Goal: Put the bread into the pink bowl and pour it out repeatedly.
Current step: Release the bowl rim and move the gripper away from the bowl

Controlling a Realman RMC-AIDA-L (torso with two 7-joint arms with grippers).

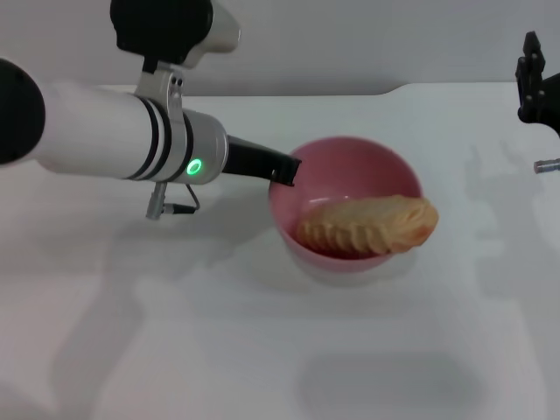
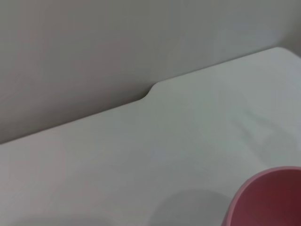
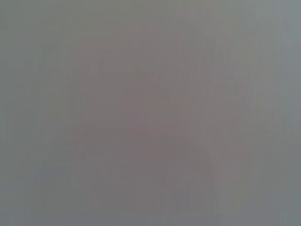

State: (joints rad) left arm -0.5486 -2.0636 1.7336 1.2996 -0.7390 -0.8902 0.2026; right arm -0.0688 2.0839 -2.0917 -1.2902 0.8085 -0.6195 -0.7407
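Note:
The pink bowl (image 1: 350, 166) is held up above the table in the head view, tipped toward its near side. The bread (image 1: 372, 225), an orange-brown ridged loaf, lies across the bowl's lower near rim, and its right end pokes past the edge. My left gripper (image 1: 285, 169) reaches in from the left and is shut on the bowl's left rim. In the left wrist view only an edge of the pink bowl (image 2: 268, 197) shows. My right gripper (image 1: 530, 80) hangs parked at the far right, away from the bowl.
The white table (image 1: 219, 332) runs back to a grey wall, and a notch (image 2: 148, 92) cuts its far edge. A small grey item (image 1: 547, 164) sits at the right border. The right wrist view shows only a flat grey surface.

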